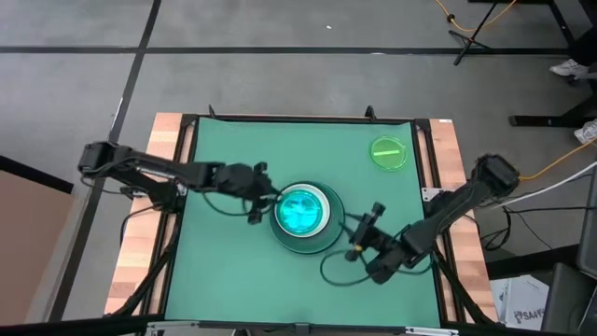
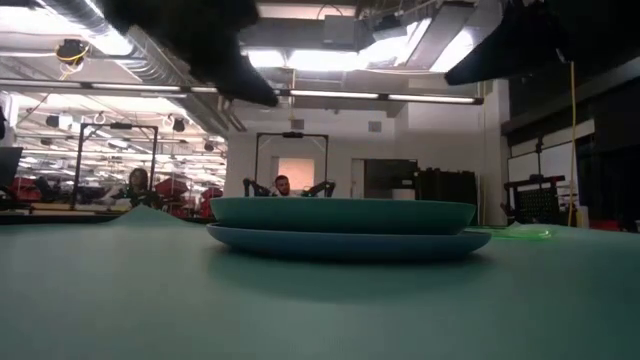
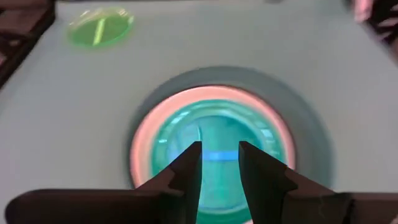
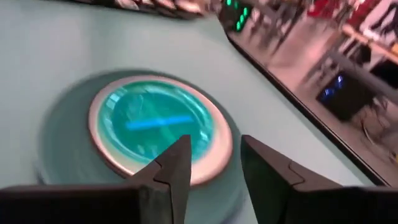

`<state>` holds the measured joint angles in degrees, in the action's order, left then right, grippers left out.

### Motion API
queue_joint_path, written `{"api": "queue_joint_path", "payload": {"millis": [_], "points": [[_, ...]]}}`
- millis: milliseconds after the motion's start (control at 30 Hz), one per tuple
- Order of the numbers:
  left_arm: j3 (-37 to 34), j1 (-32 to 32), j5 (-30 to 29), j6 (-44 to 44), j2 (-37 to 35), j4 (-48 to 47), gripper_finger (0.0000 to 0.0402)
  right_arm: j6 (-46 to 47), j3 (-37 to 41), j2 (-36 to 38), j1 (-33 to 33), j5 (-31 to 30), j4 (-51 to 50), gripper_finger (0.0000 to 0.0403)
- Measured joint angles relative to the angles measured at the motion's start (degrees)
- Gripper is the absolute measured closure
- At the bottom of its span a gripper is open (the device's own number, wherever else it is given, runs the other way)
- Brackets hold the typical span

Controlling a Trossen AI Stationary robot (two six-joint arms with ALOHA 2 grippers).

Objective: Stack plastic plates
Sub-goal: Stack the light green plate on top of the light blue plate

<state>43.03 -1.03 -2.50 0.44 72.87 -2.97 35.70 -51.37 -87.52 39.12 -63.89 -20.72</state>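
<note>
Nearly there: the stack of plates (image 1: 305, 218) sits between the left tool (image 1: 258, 206) and the right tool (image 1: 366, 231), both with fingers apart and empty. One bright green plate (image 1: 389, 152) lies well beyond the right tool, not yet stacked.

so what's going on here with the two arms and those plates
The robot is stacking plastic plates. A stack sits mid-table: large plates at the bottom, a white one above, translucent cyan on top. The left end effector is at the stack's left edge, fingers slightly apart and empty. The right end effector is moving just off the stack's right side, also open and empty. One bright green small plate lies alone near the far right corner, not yet stacked.
</note>
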Motion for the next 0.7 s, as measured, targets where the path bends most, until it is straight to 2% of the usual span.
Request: {"api": "queue_joint_path", "payload": {"millis": [200,400,567,700], "points": [[-11.78,-6.59,-0.04,-4.57,-2.43,15.67,0.0303,7.25,0.0,9.36,-4.86,7.69,-19.79,0.0268],[-20.45,-12.86,-2.45,-5.43,-1.73,32.46,0.0303,14.09,0.15,11.64,-14.88,13.53,-35.91,0.0268],[-25.74,-14.41,-1.57,-3.99,-1.78,49.39,0.0303,8.35,4.01,11.58,-24.46,20.74,-33.13,0.0268],[-26.48,-14.41,0.09,-3.85,-1.78,51.48,0.0303,1.7,9.55,11.58,-32.0,28.8,-26.77,0.0268]]}}
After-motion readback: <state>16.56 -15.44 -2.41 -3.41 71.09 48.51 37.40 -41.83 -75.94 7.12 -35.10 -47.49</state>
